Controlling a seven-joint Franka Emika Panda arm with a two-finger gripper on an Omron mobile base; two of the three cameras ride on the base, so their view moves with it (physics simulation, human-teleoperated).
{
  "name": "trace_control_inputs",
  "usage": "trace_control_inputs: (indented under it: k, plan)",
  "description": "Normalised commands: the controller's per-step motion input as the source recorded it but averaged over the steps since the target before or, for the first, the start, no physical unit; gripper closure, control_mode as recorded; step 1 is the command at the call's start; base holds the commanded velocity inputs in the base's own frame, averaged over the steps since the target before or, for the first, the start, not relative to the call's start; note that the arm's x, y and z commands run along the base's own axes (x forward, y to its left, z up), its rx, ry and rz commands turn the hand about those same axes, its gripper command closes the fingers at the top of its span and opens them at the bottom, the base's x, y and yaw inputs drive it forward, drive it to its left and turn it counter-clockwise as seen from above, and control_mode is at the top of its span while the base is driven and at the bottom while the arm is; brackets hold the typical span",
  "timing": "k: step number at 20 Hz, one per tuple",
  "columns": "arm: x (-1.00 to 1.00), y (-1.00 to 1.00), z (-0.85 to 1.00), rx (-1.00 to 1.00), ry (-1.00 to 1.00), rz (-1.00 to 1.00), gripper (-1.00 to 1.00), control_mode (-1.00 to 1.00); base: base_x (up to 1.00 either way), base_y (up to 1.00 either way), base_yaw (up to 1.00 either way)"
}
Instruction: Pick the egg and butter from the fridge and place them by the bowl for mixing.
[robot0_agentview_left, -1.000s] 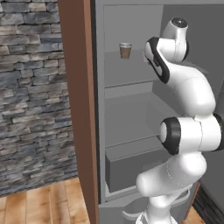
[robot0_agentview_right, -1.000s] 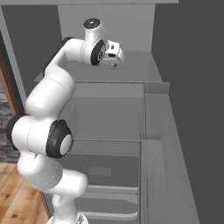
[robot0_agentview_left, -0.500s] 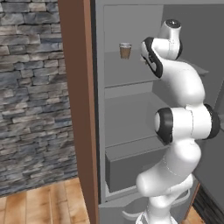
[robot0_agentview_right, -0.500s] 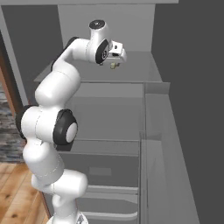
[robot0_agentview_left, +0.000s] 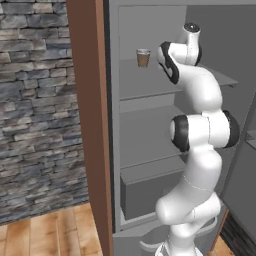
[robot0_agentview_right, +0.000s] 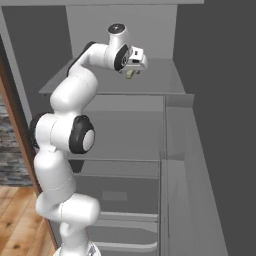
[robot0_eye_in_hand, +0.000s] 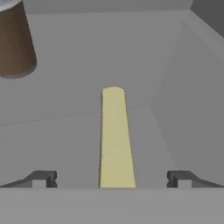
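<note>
Fridge (robot0_agentview_left: 150, 125): open, grey shelves across frame centre in left base view; arm reaches to top shelf.
Cup (robot0_eye_in_hand: 15, 41): brown, upper left of hand view, on same shelf, apart from butter.
Butter (robot0_eye_in_hand: 114, 140): pale bar, lies flat at centre of hand view, runs lengthwise between jaws.
Gripper (robot0_eye_in_hand: 111, 179): jaws spread wide, nothing held, tips either side of bar's near end.
Risks, judged: bar slim, so off-centre closing may skid or roll it; deep thrust may strike back wall; sideways swing may topple cup.
Egg: not located.

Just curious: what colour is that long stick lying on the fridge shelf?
Pale yellow; the butter shows best in the hand view.
</note>
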Motion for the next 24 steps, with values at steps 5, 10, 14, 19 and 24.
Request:
trace_control_inputs:
  k: [5, 10, 14, 19, 24]
  plan:
    - [0.34, -0.06, -0.11, 0.00, 0.03, 0.00, -1.00, -1.00, 0.00, 0.00, 0.00]
    - [0.17, -0.09, -0.13, 0.00, 0.02, 0.00, -1.00, -1.00, 0.00, 0.00, 0.00]
    - [0.01, -0.01, -0.26, 0.00, 0.00, 0.00, 1.00, -1.00, 0.00, 0.00, 0.00]
    - [0.03, 0.00, -0.26, 0.00, 0.00, 0.00, 1.00, -1.00, 0.00, 0.00, 0.00]
    - [-0.21, -0.03, -0.23, 0.00, 0.00, 0.00, 1.00, -1.00, 0.00, 0.00, 0.00]
